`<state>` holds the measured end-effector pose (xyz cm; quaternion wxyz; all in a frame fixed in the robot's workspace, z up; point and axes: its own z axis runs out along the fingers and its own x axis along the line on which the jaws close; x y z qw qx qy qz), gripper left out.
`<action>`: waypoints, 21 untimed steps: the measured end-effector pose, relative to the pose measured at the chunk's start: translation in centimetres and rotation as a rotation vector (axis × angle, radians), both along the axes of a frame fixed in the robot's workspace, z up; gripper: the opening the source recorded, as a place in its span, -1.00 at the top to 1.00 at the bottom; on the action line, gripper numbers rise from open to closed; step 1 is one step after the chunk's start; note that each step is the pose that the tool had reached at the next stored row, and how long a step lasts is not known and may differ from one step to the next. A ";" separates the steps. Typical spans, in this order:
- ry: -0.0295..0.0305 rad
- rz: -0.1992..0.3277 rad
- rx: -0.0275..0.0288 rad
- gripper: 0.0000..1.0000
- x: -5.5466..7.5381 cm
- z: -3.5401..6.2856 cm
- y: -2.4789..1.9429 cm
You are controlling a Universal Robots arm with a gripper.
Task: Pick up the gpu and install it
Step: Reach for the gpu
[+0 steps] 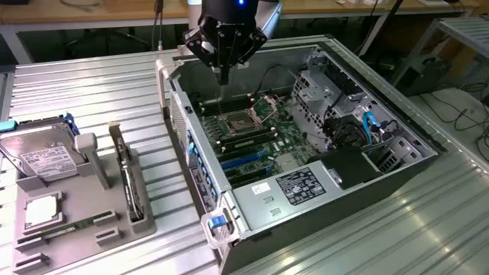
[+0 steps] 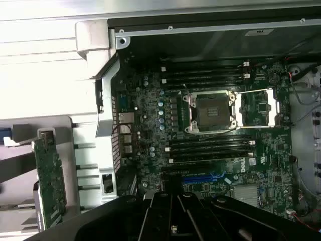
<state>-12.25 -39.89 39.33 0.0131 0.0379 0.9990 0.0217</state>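
The gpu (image 1: 127,175) is a thin dark card standing on its edge in a slot of the grey holder (image 1: 88,200), at the exterior view's left. In the wrist view the gpu (image 2: 48,182) shows its board face and a metal bracket end, beside the case wall. My gripper (image 1: 224,79) hangs over the back of the open computer case (image 1: 306,197), above the motherboard (image 2: 150,130) and well away from the card. Its dark fingers (image 2: 173,213) are shut together with nothing between them. Blue expansion slots (image 1: 246,156) lie below the processor socket (image 2: 208,111).
A silver hard drive (image 1: 40,152) leans in the holder's far end, with a square processor (image 1: 42,209) and a green memory stick (image 1: 67,230) nearer. The case's raised side wall (image 1: 187,154) separates holder and motherboard. Cables and a drive cage (image 1: 359,132) crowd the case's right.
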 end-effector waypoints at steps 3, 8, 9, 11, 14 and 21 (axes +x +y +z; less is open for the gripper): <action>0.0000 0.000 0.0000 0.79 -0.5 0.00 -0.02; 0.0000 0.000 0.0001 0.79 -1.0 0.00 -0.05; 0.0000 0.000 0.0000 0.79 -1.1 0.00 -0.05; 0.0000 0.000 0.0001 0.79 -1.3 0.00 -0.07; 0.0000 0.000 0.0000 0.79 -1.6 0.00 -0.09; 0.0000 0.000 0.0001 0.79 -2.7 0.00 -0.15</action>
